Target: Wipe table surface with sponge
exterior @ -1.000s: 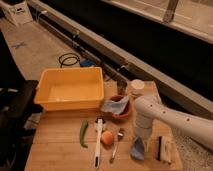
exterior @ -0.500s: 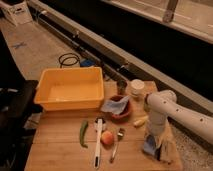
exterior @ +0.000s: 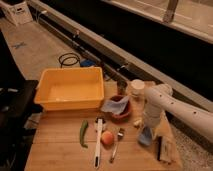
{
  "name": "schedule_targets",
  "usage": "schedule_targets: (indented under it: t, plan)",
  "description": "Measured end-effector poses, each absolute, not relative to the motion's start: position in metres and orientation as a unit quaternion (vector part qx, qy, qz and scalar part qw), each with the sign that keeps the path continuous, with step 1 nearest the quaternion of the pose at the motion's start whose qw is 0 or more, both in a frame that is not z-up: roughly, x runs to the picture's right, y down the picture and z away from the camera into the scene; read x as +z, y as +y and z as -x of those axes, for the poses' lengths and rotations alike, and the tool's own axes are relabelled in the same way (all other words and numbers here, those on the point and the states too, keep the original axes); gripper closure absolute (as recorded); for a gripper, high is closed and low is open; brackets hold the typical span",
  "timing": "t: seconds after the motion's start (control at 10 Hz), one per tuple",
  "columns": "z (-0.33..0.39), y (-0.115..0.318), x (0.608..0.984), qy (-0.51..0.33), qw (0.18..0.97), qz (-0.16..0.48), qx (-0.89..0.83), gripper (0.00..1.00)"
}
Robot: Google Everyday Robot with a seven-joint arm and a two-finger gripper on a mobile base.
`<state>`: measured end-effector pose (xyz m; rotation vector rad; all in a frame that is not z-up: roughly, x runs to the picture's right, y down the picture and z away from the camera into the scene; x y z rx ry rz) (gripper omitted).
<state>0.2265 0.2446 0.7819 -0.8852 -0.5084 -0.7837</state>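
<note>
The thick white tubular arm (exterior: 172, 103) bears small dark dots, with the pincer (exterior: 146, 131) at its lower end.

A grey speckled concrete floor (exterior: 40, 47) ran diagonally beside a long pale metal rail (exterior: 95, 42) under a dark glossy wall panel (exterior: 135, 35). A black coiled cable (exterior: 69, 60) lay on that floor, and a white box (exterior: 19, 11) stood in the far corner. The light was dim and warm.

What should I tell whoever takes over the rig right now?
Gripper: shut on the sponge, which is tilted, low at the right front of the table, beside the block.
Done: sponge gripped.
Left: the wiping; no wiped patch shows.
Watch: the fork and peach lie just to the camera's left of the sponge, likely in the way of a stroke.
</note>
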Motion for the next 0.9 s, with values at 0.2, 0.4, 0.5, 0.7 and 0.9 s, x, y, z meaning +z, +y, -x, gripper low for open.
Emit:
schedule_targets:
  t: [0.2,0.4,0.5,0.7,0.9]
  plan:
    - [-0.199,0.245,0.786,-0.258,0.792,0.401,-0.382,1.00]
    - [-0.184,0.252,0.782,-0.273,0.785,0.397,-0.390,1.00]
    - [-0.173,0.261,0.775,-0.281,0.781,0.396,-0.393,1.00]
    - [-0.173,0.278,0.763,-0.289,0.778,0.403,-0.386,1.00]
    - [-0.176,0.295,0.749,-0.291,0.777,0.417,-0.372,1.00]
